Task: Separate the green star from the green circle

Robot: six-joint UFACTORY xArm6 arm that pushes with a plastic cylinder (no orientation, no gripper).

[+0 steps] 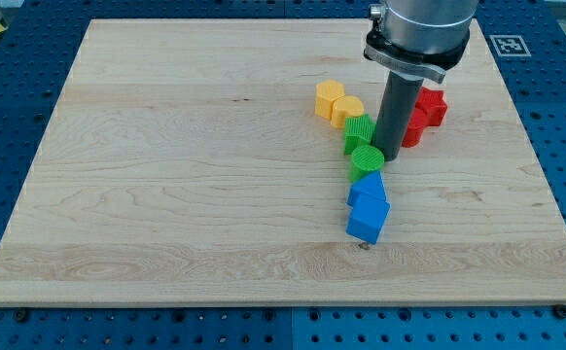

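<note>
The green star (358,132) lies right of the board's middle. The green circle (367,160) sits just below it and touches it. My tip (387,156) is at the lower end of the dark rod, just right of both green blocks, close against the circle's upper right edge and the star's right side. The rod hides part of the red blocks behind it.
Two yellow blocks (330,97) (347,110) sit up-left of the star, the nearer one touching it. Two blue blocks (366,187) (368,219) line up below the circle. Red blocks (426,109) lie right of the rod. The wooden board (166,175) rests on a blue pegboard.
</note>
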